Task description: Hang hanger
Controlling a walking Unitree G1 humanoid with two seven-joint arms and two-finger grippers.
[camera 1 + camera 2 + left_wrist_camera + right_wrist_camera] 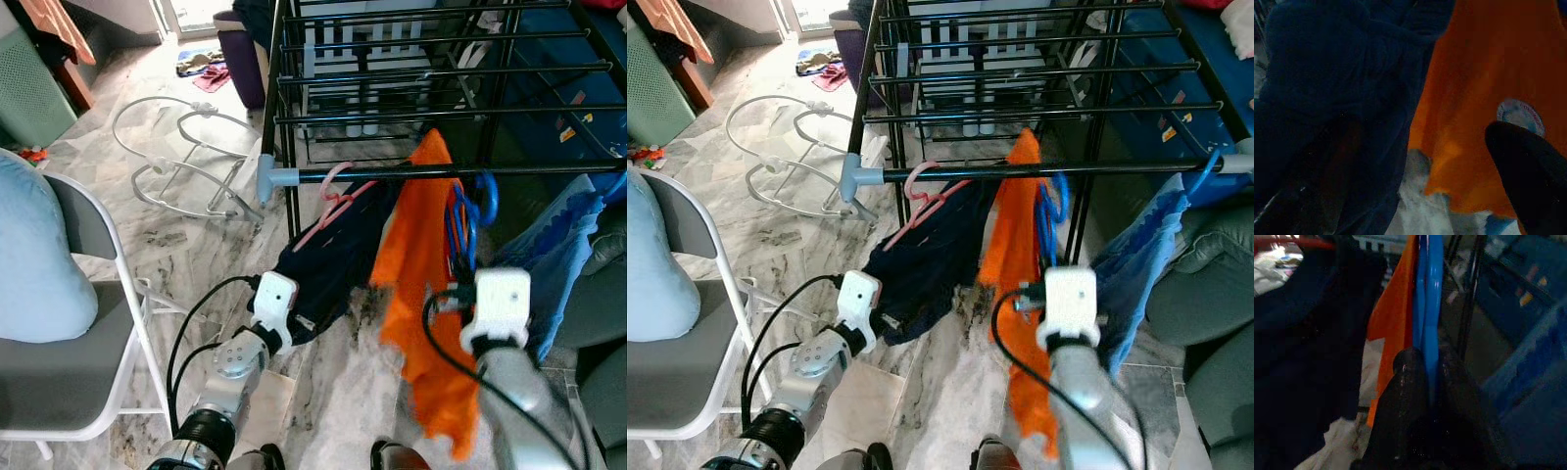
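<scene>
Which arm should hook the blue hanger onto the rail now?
Right. The right tool is shut on the blue hanger, which carries the orange shirt, just below the rail. The left tool hangs low by the dark garment, holding nothing.

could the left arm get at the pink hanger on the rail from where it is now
Probably yes. The left end effector sits low against the dark navy garment that hangs from the pink hanger, with open space above it. The right end effector is busy, shut on the blue hanger beside the orange shirt.
</scene>
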